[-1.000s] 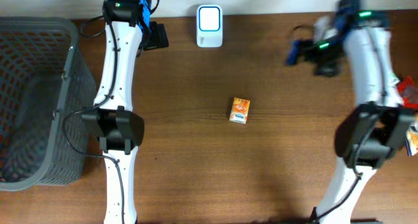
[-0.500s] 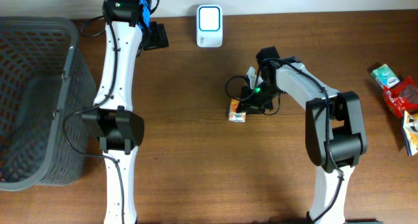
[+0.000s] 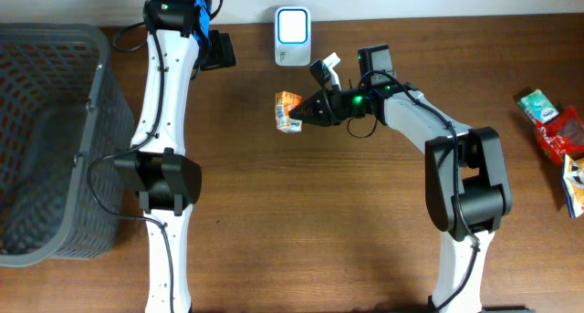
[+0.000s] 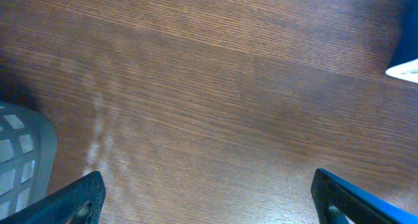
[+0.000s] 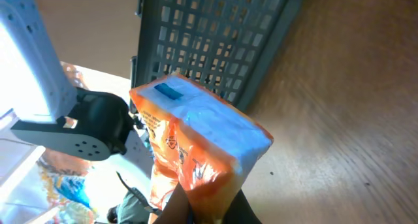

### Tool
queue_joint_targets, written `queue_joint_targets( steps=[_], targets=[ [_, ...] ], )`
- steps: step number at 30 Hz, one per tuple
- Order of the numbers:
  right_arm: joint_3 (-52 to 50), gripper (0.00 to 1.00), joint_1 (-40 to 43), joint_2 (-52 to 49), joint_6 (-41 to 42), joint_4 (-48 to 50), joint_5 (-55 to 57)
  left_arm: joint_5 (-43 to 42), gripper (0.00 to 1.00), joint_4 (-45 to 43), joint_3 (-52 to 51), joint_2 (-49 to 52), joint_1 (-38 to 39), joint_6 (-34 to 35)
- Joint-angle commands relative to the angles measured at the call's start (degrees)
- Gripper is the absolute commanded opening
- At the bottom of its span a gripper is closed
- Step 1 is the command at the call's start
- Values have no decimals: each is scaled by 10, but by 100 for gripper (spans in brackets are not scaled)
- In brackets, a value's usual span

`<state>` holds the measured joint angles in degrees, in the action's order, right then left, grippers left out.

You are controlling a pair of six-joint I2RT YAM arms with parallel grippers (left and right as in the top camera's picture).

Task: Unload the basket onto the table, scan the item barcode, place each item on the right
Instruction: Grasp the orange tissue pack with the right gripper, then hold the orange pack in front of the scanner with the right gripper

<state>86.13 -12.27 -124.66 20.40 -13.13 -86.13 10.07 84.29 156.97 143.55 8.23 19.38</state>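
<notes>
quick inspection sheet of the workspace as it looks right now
surface: brown wooden table, no spills seen
job's things: orange box held in front of the white scanner, apparently off the table
clutter: snack packets at the right edge; grey basket at the left
grippers: right gripper shut on the orange box; left gripper with jaws open, holding nothing
cables: black cable looping beside the left arm
surroundings: blurred, colourful things beyond the table

Small orange carton [image 3: 288, 110] with pale blue top, dark grey grid-pattern plastic basket [image 3: 55, 167], brown wood-grain table [image 3: 301, 231]
</notes>
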Motion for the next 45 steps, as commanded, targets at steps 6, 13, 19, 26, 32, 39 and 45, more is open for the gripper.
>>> queue_joint_targets(
  steps=[6,13,19,26,32,39,45],
  targets=[
    [30,4,-5,6,90,6,210,-2,99,0,2,0,0,5],
    [238,4,-28,7,9,-100,849,-2,99,0,2,0,0,5],
    [243,4,-89,-56,-355,72,1073,-2,99,0,2,0,0,5],
    [243,4,-92,-118,-517,144,951,-2,99,0,2,0,-2,5],
    [243,4,-92,-118,-549,224,940,-2,99,0,2,0,-1,5],
    [243,4,-72,-146,-594,250,906,-2,99,0,2,0,-1,5],
    [243,4,-67,-154,-656,276,901,-2,99,0,2,0,-1,5]
  ],
)
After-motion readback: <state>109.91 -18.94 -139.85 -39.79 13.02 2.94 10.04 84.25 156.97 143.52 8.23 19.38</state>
